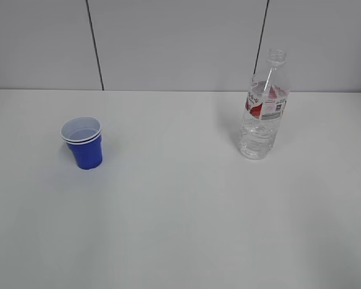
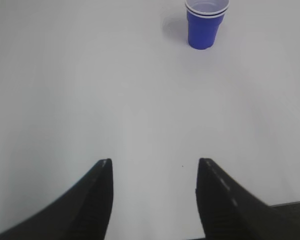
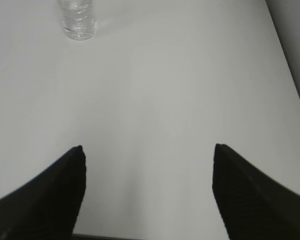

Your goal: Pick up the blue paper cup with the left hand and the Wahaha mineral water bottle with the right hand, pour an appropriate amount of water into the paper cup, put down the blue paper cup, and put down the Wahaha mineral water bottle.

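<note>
The blue paper cup (image 1: pixel 82 143) stands upright on the white surface (image 1: pixel 180 229), well left of the upright, capless Wahaha mineral water bottle (image 1: pixel 263 114). The left hand (image 2: pixel 154 167) is open and empty, well short of the cup. The right hand (image 3: pixel 147 150) gapes wider, equally empty, far from the bottle.

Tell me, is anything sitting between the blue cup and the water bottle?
Nothing: the exterior view shows only bare white table between the blue paper cup and the water bottle.

Clear, glossy ribbed plastic on the Wahaha mineral water bottle (image 1: pixel 263 108); matt blue paper on the blue paper cup (image 1: pixel 83 142); smooth, matt white on the desk (image 1: pixel 180 211); matt black hand fingers (image 2: pixel 97 200).
</note>
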Controlling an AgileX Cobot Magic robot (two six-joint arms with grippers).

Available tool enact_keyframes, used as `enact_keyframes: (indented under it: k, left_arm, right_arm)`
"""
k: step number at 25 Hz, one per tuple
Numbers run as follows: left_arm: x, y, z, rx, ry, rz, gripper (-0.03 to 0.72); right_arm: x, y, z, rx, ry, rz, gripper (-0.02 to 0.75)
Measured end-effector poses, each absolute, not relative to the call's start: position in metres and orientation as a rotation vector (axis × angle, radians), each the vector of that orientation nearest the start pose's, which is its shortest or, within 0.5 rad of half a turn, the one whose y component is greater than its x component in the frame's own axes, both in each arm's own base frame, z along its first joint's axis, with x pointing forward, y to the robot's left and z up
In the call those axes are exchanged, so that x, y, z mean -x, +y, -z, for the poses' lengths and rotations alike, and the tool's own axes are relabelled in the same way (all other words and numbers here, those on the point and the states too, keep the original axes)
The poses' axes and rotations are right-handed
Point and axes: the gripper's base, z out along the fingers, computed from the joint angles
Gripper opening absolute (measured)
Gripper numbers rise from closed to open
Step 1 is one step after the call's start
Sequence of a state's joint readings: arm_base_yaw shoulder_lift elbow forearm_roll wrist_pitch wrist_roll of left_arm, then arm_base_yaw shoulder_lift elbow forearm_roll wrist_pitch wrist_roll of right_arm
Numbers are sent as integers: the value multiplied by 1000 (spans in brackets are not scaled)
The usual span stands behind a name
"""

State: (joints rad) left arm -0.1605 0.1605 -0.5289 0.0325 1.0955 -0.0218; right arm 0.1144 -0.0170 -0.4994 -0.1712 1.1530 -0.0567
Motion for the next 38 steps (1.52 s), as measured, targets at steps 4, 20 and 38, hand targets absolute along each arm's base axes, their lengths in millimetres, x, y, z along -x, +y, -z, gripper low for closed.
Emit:
enact_keyframes:
  k: [4,20,38]
  left_arm:
    - [-16,0,-282,-147,2203,58,405]
    - [7,3,-282,26,2068,-26,405]
    - [7,2,-282,86,2067,-62,367]
  right_arm:
    - [10,-15,-271,161,2106,173,588]
    - [12,-14,-271,53,2113,234,588]
    - [12,-14,-271,44,2111,242,588]
